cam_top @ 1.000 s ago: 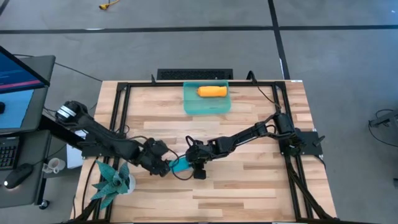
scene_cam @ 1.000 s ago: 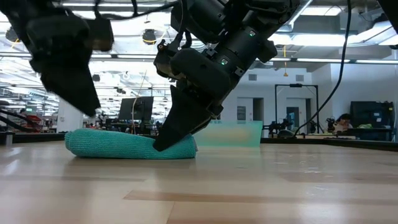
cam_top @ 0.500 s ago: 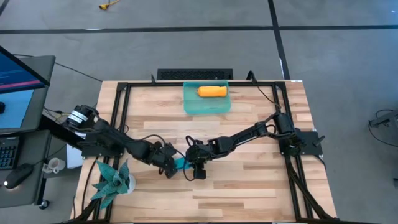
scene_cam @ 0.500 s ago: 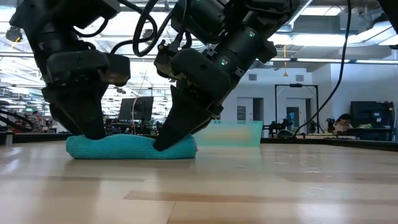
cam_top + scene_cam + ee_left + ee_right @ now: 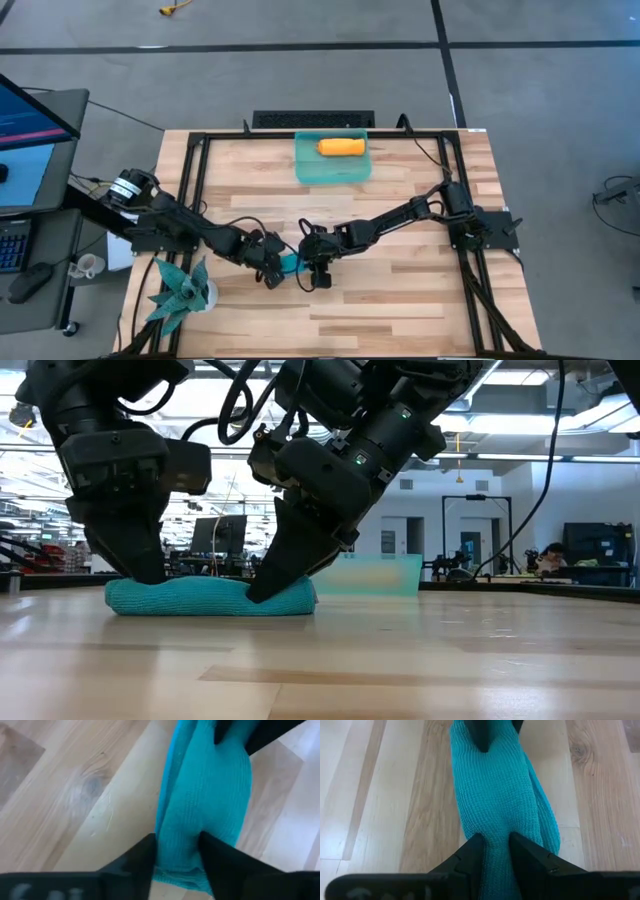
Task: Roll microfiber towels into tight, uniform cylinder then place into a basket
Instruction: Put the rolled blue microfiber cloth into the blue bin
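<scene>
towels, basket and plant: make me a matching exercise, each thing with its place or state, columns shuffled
Things:
1. orange towel
2. teal towel
3. basket
4. plant

Places or states:
A. spiky, at the table's near left corner
B. rolled, lying inside the basket
C. on the table, pinched at one end by the left gripper, at the other by the right gripper
D. sea-green, at the table's far edge

Pairs: 1-B, 2-C, 3-D, 4-A

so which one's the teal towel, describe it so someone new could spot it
On the wooden table, look near the middle, where the left gripper and the right gripper meet. The teal towel is the rolled cloth pinched between them at both ends. The orange towel already lies in the basket.
</scene>
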